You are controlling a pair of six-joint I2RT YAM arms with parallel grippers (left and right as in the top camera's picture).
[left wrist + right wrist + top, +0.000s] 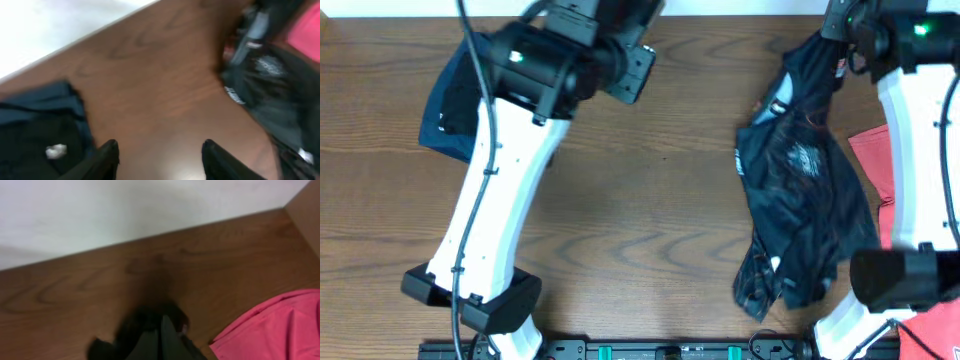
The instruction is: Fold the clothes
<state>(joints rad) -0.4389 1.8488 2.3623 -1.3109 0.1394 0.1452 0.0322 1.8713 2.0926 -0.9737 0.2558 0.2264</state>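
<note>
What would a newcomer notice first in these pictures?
The black jersey stands out, stretched down the right side with its far end pinched in the shut right hand. A red T-shirt lies at the right edge. The left hand hovers open over the bare table near navy garments.

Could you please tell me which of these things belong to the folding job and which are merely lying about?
Job: black jersey, in the shut right pincer; folded navy garment; red garment; open left pincer.
Lying about: wooden table; black rail at its near edge.
</note>
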